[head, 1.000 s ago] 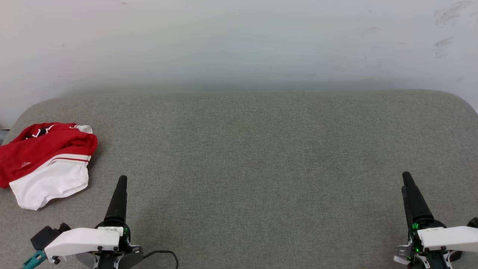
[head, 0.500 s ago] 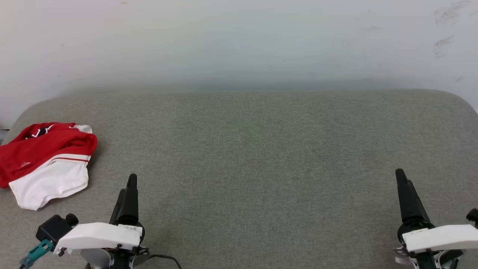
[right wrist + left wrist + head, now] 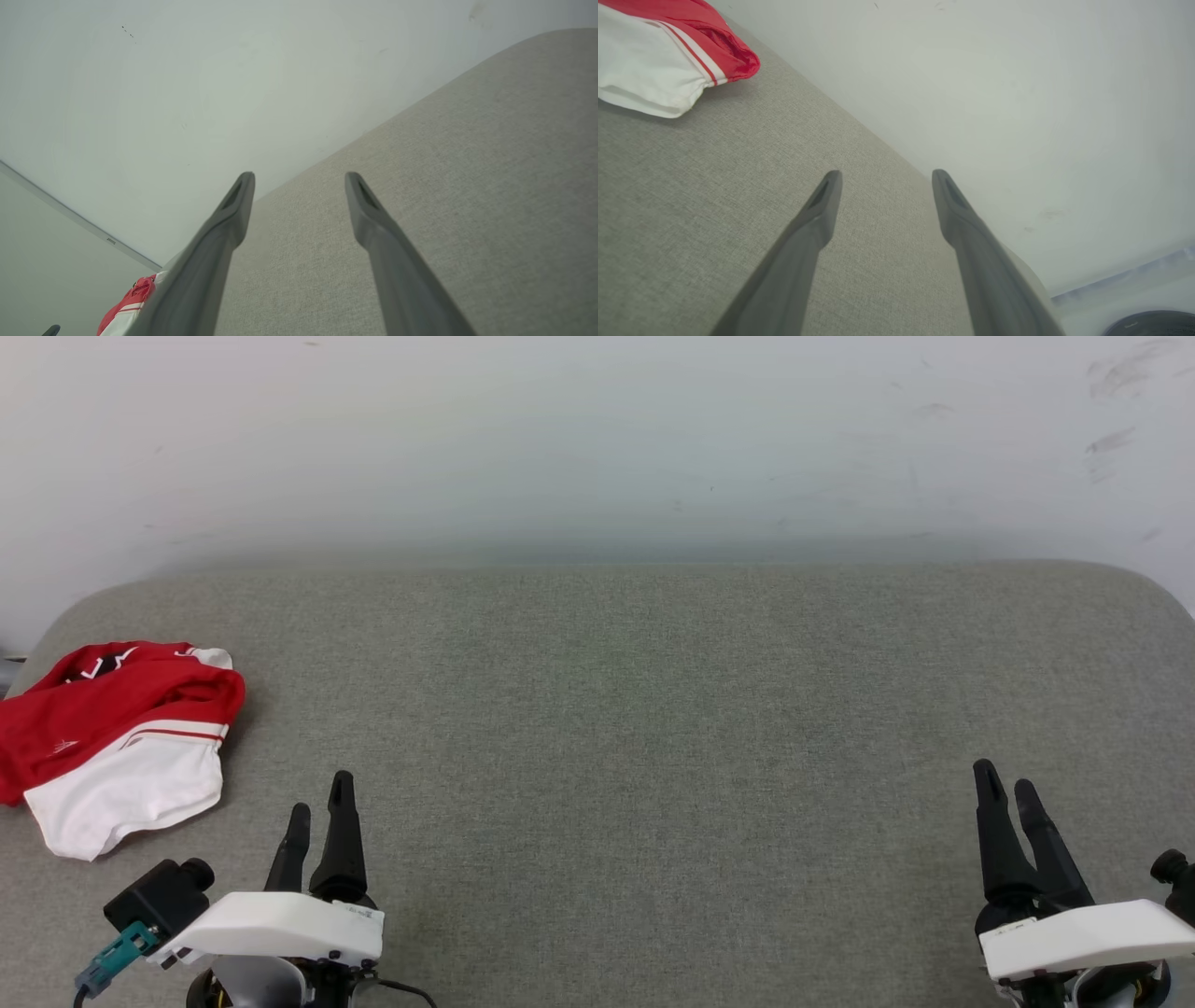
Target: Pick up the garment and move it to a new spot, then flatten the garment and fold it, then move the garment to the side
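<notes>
Grey fabric surface, pale wall behind. Garment: red and white, crumpled, lying left of the left claw and slightly beyond it, not touching. Left claw: fingers parted, empty. Right claw: fingers parted, empty, well apart from the garment.

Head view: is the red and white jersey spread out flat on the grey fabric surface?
No, the jersey lies bunched in a heap at the left end of the grey fabric surface.
</notes>
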You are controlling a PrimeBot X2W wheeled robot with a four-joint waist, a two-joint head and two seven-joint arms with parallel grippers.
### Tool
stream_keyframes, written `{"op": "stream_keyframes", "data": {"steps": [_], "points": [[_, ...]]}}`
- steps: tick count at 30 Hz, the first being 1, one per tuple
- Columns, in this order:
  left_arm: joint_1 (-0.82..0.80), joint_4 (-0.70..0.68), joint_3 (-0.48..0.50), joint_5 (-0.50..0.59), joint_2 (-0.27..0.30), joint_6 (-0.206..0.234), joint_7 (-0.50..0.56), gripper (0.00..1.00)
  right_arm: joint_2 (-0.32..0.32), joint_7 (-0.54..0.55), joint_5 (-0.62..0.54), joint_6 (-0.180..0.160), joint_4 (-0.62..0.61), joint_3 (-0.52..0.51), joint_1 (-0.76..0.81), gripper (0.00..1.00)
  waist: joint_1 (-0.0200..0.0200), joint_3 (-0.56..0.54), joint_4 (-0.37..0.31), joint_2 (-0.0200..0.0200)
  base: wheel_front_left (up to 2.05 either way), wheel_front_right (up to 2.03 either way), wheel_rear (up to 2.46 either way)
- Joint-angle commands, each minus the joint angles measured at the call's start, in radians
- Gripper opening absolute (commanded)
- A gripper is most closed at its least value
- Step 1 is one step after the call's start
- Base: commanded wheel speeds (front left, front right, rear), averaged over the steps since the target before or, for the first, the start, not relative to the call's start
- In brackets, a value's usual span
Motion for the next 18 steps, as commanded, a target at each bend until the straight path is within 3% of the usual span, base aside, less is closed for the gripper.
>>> {"op": "stream_keyframes", "data": {"steps": [1, 18], "points": [[-0.001, -0.018, -0.006, 0.043, 0.002, 0.005, -0.012, 1.0, 0.0, -0.012, -0.044, 0.0, -0.02, 0.004, 0.001, 1.0, 0.0, 0.0, 0.001, 0.0, 0.0, 0.0, 0.0], [0.021, -0.04, -0.036, 0.276, 0.002, 0.03, -0.062, 1.0, 0.001, -0.062, -0.283, 0.0, -0.041, 0.02, 0.028, 1.0, 0.0, -0.002, 0.003, 0.0, 0.0, 0.0, 0.0]]}}
